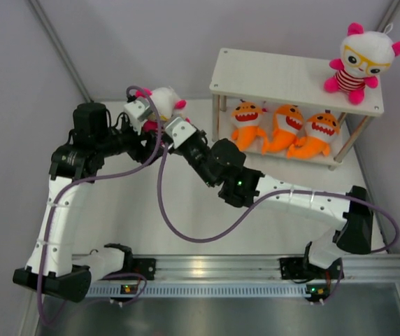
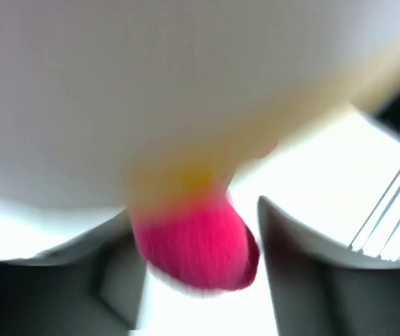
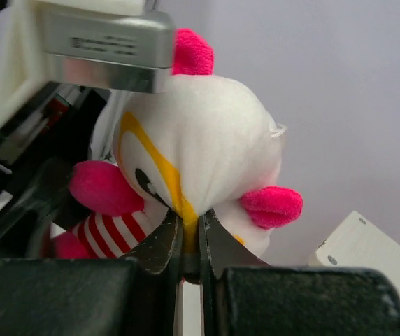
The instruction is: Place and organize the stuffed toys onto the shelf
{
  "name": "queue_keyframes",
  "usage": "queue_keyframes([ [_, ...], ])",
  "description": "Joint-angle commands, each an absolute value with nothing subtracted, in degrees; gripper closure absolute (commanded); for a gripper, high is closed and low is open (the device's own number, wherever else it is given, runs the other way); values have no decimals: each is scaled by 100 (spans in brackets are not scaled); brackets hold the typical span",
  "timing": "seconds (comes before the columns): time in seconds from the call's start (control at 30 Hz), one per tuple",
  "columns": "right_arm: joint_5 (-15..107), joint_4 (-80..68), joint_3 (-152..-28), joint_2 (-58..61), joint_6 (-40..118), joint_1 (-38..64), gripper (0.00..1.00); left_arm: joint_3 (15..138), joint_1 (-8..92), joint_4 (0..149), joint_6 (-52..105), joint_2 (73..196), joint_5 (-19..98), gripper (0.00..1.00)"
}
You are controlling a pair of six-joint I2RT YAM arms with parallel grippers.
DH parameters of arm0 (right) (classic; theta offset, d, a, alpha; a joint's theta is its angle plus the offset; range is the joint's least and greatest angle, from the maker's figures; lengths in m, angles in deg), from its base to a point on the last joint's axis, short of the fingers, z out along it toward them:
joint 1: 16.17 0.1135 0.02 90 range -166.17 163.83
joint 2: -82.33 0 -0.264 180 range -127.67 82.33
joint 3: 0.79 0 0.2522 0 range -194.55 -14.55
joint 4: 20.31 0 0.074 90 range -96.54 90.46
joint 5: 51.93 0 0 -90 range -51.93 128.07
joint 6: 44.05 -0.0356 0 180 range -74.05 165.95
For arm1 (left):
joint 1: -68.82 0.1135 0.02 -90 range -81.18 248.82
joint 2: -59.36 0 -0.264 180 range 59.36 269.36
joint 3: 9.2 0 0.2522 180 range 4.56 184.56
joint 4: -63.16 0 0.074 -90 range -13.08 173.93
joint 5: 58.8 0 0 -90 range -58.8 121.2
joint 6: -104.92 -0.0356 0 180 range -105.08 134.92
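A white-headed doll (image 1: 166, 98) with pink ears, yellow glasses and a red-striped body hangs just left of the shelf (image 1: 284, 73). My right gripper (image 1: 163, 120) is shut on it, pinching the yellow-glasses fabric of its face (image 3: 207, 133) between closed jaws (image 3: 191, 227). My left gripper (image 1: 149, 133) is beside the doll. Its fingers stand apart on either side of a blurred pink limb (image 2: 196, 245). A second doll (image 1: 359, 61) sits on the right end of the top board. Three orange sharks (image 1: 284, 127) sit in a row on the lower board.
The shelf stands at the back right against the grey enclosure walls, and one corner of it shows in the right wrist view (image 3: 368, 245). The left wrist's camera housing (image 3: 102, 42) hangs close above the held doll. Purple cables (image 1: 186, 234) loop over the table's middle.
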State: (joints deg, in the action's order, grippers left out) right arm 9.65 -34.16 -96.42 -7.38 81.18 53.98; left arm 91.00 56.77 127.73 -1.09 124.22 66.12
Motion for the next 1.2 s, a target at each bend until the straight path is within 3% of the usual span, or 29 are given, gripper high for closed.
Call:
queue_keyframes([
  [0.0,1451,-3301,-9884,-56,7611,4993,100,9070,5652,12579,-125,12256,6742,15],
  [0.03,1634,-3117,-9901,154,7601,4757,100,9096,5652,12579,-90,12238,6698,2],
  [0.33,2235,-1289,-11175,516,8584,3148,100,9263,5652,12579,-28,12291,6179,2],
  [0.47,2172,-1244,-11035,604,8964,2366,100,9114,5652,12588,-37,12282,6170,2],
  [0.67,3058,-1279,-10754,797,8682,802,100,9078,5652,12588,-63,12378,6065,2],
  [1.03,4360,-848,-10692,464,8821,-149,100,9008,5652,12579,-55,12458,6152,2],
  [1.17,3942,-1266,-10544,323,9104,-176,100,8956,5652,12588,-63,12475,6135,2],
])
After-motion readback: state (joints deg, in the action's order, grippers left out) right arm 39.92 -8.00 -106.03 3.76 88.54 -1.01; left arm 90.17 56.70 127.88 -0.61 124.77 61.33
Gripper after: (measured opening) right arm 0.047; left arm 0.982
